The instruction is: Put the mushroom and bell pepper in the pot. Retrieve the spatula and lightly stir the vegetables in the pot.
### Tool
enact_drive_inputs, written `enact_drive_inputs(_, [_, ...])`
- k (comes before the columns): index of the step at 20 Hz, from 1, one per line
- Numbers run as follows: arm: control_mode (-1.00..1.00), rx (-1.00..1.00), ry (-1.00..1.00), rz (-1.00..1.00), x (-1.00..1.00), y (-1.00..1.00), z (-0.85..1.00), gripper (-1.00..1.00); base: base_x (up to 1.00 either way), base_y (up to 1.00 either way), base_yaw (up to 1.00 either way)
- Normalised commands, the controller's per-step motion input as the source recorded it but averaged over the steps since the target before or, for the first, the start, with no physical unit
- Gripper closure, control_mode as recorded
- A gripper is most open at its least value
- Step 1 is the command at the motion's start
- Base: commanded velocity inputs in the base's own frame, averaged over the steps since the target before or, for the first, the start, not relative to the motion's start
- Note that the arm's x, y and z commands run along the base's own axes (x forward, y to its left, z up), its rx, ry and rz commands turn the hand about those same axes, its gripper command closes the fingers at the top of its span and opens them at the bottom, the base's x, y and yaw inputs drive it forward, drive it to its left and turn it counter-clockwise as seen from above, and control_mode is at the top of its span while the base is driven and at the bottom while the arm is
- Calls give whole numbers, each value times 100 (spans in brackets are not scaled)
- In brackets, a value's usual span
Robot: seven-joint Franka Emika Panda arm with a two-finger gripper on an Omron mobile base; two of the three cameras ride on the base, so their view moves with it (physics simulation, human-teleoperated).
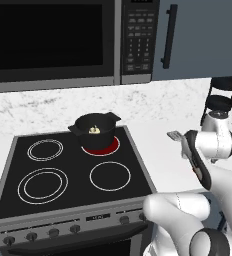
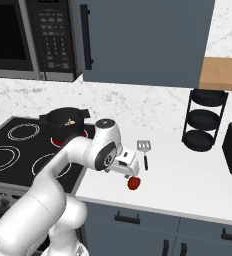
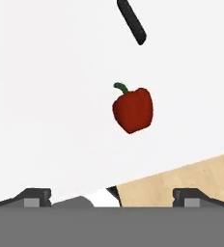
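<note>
Hovering with fingers spread wide, the end effector [image 3: 112, 195] aimed at the bell pepper [image 3: 133, 110] on the table [image 3: 46, 96] — an off-centre pinch could roll it away.

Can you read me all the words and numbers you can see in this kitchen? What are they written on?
None can be read.
Microwave keypad: rows of little buttons with pale marks, too small and blurred to read.
Stove front panel: a tiny pale display mark, also too blurred.
Pot, bell pepper, spatula: no writing.
</note>
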Motion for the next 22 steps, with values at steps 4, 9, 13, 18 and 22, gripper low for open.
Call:
enact_drive_inputs(4, [-100,0,0,35,29,-4,-33,-100,0,0,0])
enact_drive_inputs(9, [-100,-1,0,19,14,-16,-20,-100,0,0,0])
enact_drive_inputs(13, [-100,-4,1,8,2,-23,-16,-100,0,0,0])
enact_drive_inputs(18, [-100,-4,4,6,1,-14,-22,-100,0,0,0])
enact_drive_inputs(22, [-100,0,5,6,21,-6,-29,-100,0,0,0])
